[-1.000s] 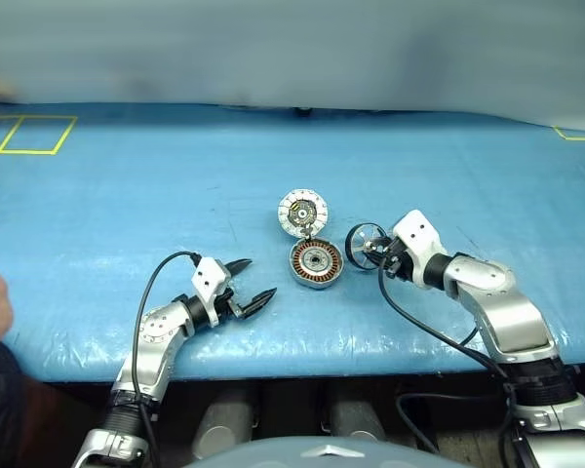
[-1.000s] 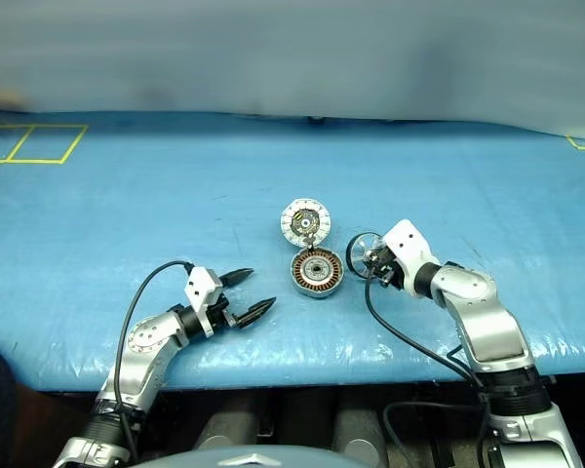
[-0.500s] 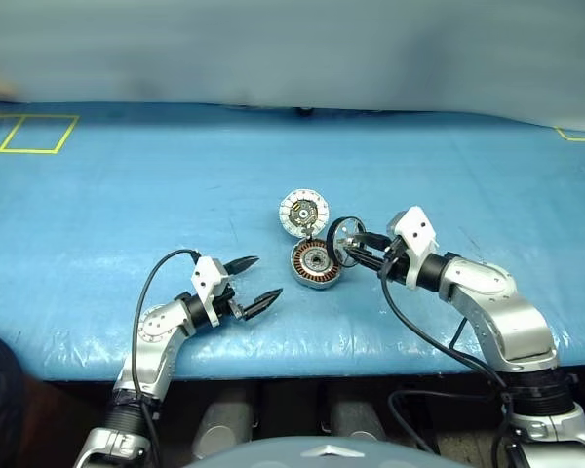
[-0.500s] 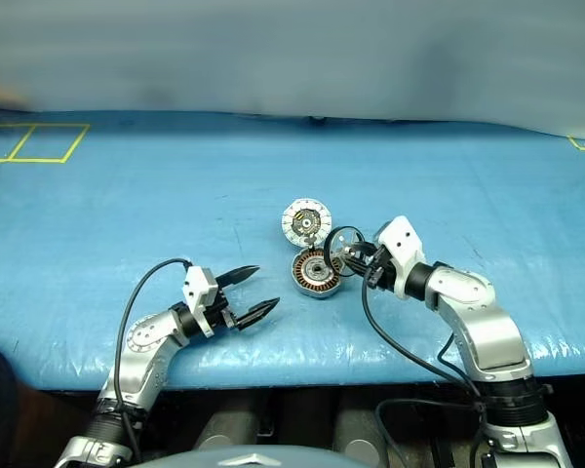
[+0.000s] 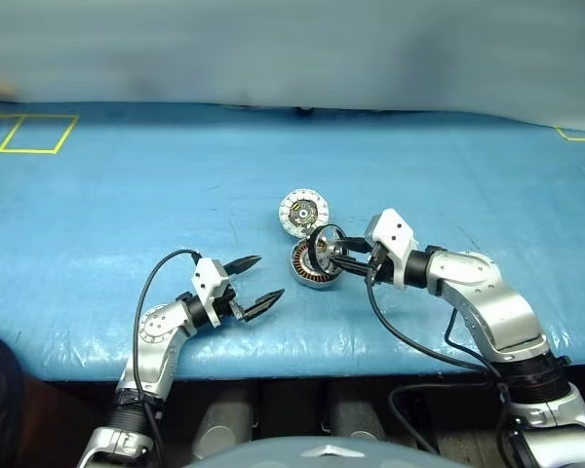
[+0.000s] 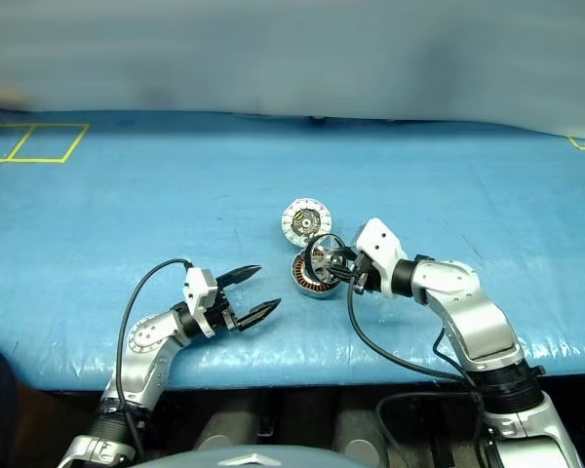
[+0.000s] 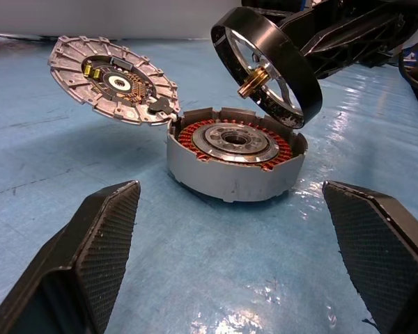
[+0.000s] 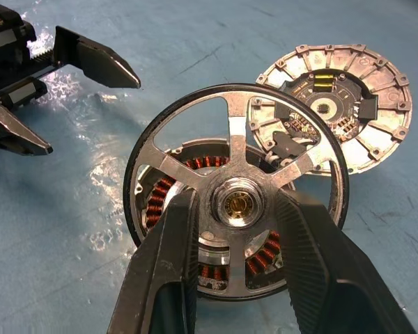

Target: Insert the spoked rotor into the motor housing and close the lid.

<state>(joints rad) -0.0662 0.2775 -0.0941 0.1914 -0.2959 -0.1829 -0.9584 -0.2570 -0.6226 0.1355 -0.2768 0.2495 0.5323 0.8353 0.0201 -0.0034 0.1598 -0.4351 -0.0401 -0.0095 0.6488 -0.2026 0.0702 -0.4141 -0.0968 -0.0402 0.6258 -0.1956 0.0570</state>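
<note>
The right gripper (image 8: pixel 233 278) clamps the spoked rotor (image 8: pixel 237 202) just above the motor housing (image 7: pixel 233 163); the left gripper (image 5: pixel 255 281) gapes, empty; no legible writing.

A wide worktop (image 5: pixel 127 205) covered in wrinkled, glossy blue plastic sheeting carries yellow tape squares (image 5: pixel 29 134) at its far left corner and another yellow tape mark (image 5: pixel 577 135) at far right.
</note>
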